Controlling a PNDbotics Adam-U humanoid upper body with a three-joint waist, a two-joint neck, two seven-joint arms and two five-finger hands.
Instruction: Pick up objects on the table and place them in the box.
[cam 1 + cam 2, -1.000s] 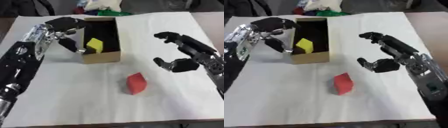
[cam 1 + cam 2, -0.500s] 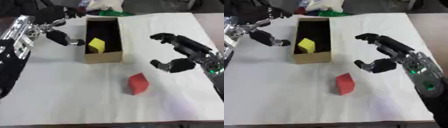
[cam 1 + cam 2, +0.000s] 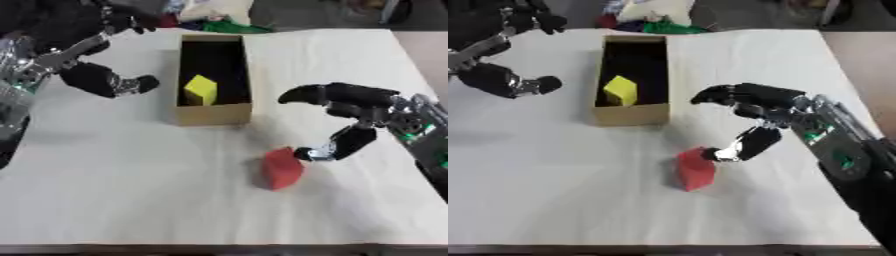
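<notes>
A red block lies on the white table, in front of the cardboard box. Inside the box rests a yellow block. My right hand hovers just right of the red block, open, its thumb tip close to the block's upper right corner and its fingers arched above. To the left of the box my left hand is raised and open, holding nothing.
The white table cover spreads wide in front and to the left. Coloured clutter, green and red among it, lies beyond the box at the far edge. The table's right edge meets a brown surface.
My right hand has moved left and down toward the red block, its thumb now nearly at the block. My left hand has drawn back from the box to the left.
</notes>
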